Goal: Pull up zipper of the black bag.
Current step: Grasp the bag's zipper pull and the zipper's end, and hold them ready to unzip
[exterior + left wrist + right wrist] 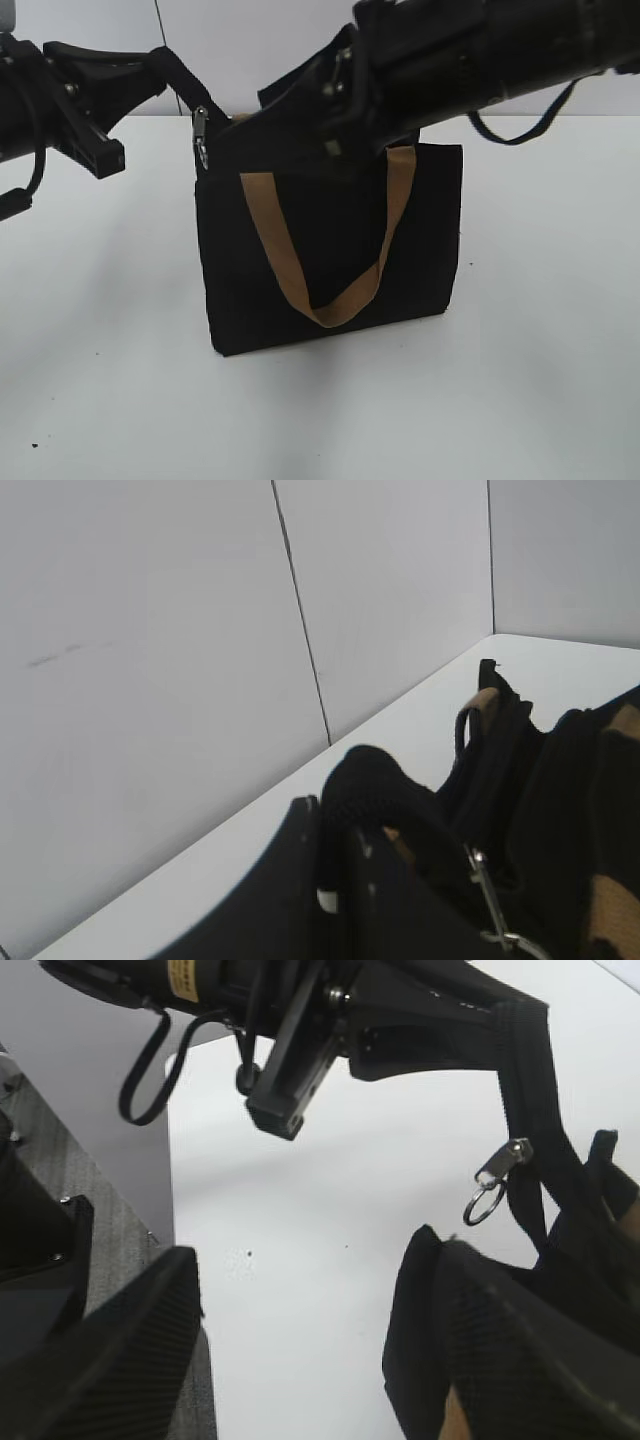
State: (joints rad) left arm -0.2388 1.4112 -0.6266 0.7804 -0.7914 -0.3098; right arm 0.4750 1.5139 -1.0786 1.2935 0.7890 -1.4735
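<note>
Black bag stands upright on the white table, roughly mid-table and nearer the far edge by the wall than the near edge, one tan strap handle hanging down its front face in a U. Left gripper comes in from the left side of the table and is clamped on a black fabric tab at the bag's upper left corner, pulling it up and out to the left so it runs taut. Just below that tab a small silver metal pull of the zipper hangs at the bag's top left end; in the right wrist view the same pull shows as a clip with a ring dangling beside the stretched tab, with the left gripper closed on the tab's upper end. Left wrist view: black fabric bunched between the fingers, silver pull just right of them, bag top beyond. Right gripper sits over the bag's top edge near the middle; in its wrist view the fingers stand wide apart, the right-hand one against the bag fabric, not closed on anything.
</note>
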